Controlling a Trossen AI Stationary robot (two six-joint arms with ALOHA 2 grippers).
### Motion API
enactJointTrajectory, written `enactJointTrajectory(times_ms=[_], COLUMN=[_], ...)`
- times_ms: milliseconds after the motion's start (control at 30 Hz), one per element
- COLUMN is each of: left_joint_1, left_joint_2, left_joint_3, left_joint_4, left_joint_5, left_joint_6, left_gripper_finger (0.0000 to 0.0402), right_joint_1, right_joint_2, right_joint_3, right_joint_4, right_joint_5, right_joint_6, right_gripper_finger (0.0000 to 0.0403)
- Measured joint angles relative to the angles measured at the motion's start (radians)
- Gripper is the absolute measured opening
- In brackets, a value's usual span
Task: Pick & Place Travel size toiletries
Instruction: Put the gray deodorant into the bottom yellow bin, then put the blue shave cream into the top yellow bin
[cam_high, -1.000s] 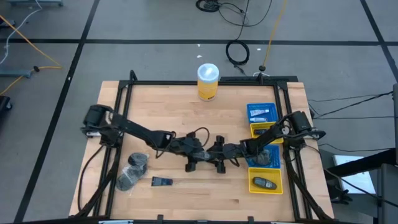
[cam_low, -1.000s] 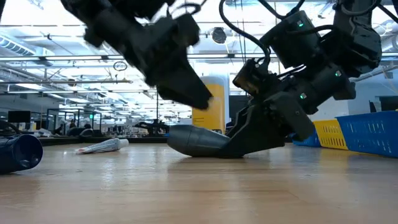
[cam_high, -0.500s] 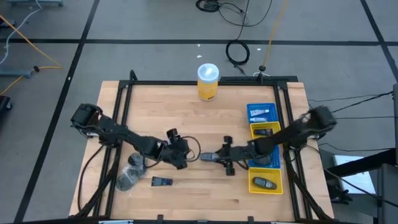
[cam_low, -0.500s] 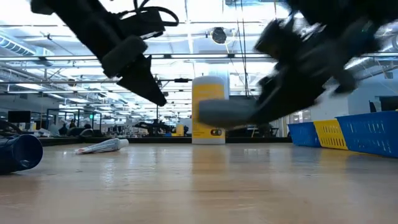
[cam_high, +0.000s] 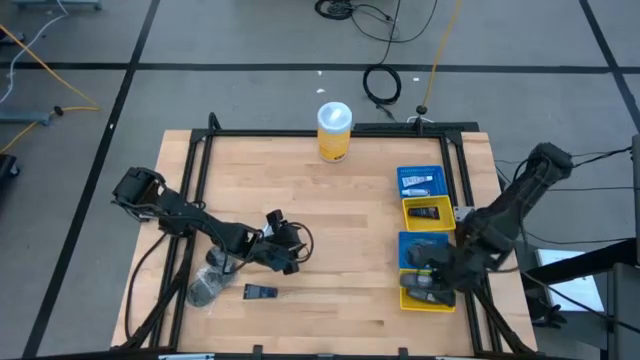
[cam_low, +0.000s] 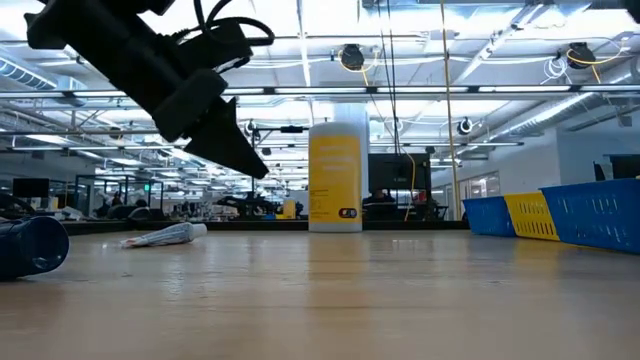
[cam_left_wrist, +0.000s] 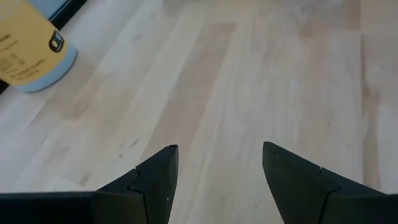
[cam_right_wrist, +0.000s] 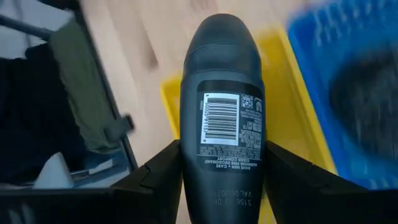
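My right gripper (cam_high: 428, 281) hovers over the near yellow bin (cam_high: 445, 301) at the table's right edge, shut on a dark grey roll-on bottle (cam_right_wrist: 221, 74) with a barcode label. My left gripper (cam_high: 287, 252) is open above bare wood left of centre, its fingers (cam_left_wrist: 163, 171) about half open. Two round grey jars (cam_high: 213, 275) and a small dark piece (cam_high: 260, 291) lie on the table near the left corner. In the low view a white-silver tube (cam_low: 165, 235) and a dark jar (cam_low: 30, 245) rest on the wood. My right gripper pinches the bottle between its two fingers (cam_right_wrist: 158, 174), one on each side of the labelled body (cam_right_wrist: 221, 134). The bottle lies along the fingers, its rounded cap end pointing away from the wrist. It is lifted clear, above the yellow bin.
A tall yellow canister with a white lid (cam_high: 335, 130) stands at the far edge. Blue and yellow bins (cam_high: 420, 182) line the right side, with items inside. A black frame rail (cam_high: 190, 170) borders the table. Bare wood lies across the middle.
My right gripper has lifted the dark bottle off the table's middle and carried it right and nearward, over the bins. My left gripper has drawn back from the bottle toward the left.
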Motion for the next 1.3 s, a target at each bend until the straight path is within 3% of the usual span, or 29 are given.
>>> enactJointTrajectory(times_ms=[200,333,567,833,1000,1167,1300], left_joint_1=[0.004,0.004,0.004,0.004,0.004,0.004,0.002], left_joint_2=[0.000,0.000,0.000,0.000,0.000,0.000,0.000], left_joint_3=[0.000,0.000,0.000,0.000,0.000,0.000,-0.001], left_joint_4=[0.002,0.002,0.002,0.015,0.056,0.071,0.073], left_joint_5=[0.000,0.001,0.001,0.001,0.003,0.003,0.003], left_joint_6=[0.000,-0.001,-0.002,-0.002,0.021,0.025,0.025], left_gripper_finger=[0.0228,0.0228,0.0228,0.0228,0.0228,0.0228,0.0228], right_joint_1=[0.092,0.087,0.076,0.075,0.043,-0.015,-0.087], right_joint_2=[-0.001,0.004,0.004,-0.015,-0.051,-0.029,0.061], right_joint_3=[0.000,-0.016,-0.081,-0.090,-0.090,-0.090,-0.090], right_joint_4=[-0.145,-0.153,-0.146,-0.092,0.169,0.522,0.777], right_joint_5=[0.001,0.005,0.003,0.050,0.211,0.421,0.455], right_joint_6=[0.204,0.202,0.202,0.132,-0.109,-0.587,-0.969], right_gripper_finger=[0.0174,0.0175,0.0241,0.0234,0.0217,0.0205,0.0203])
